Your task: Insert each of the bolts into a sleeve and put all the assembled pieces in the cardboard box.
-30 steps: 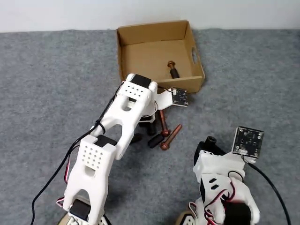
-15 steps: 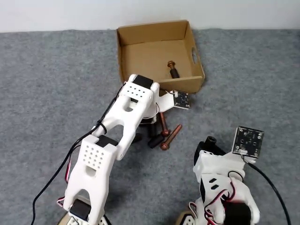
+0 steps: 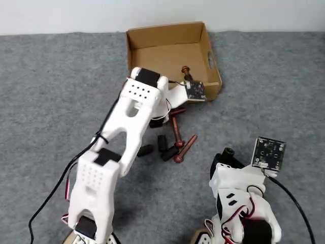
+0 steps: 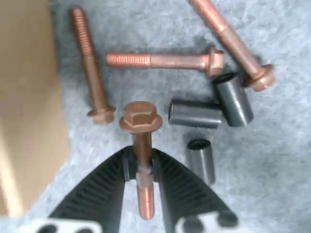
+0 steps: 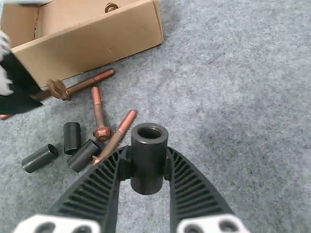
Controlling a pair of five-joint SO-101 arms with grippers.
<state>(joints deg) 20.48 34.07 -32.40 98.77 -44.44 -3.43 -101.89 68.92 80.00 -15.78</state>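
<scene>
Copper bolt (image 4: 141, 119) pinched in left gripper (image 4: 141, 158); dark cylindrical sleeve (image 5: 148, 145) pinched upright in right gripper (image 5: 147, 165), bore up.
Three threaded hex-flange bolts (image 4: 165, 60) and three smooth sleeves (image 4: 194, 113) lie loose on grey carpet (image 3: 264, 76) beside cardboard box (image 3: 167, 30); one assembled piece (image 3: 187, 75) inside.

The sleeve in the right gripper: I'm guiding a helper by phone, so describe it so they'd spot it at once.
Start at the cardboard box, cross the carpet past the loose bolts to the right gripper. The sleeve is the dark tube clamped there, its open end showing; the other three sleeves rest ungripped on the carpet.
</scene>
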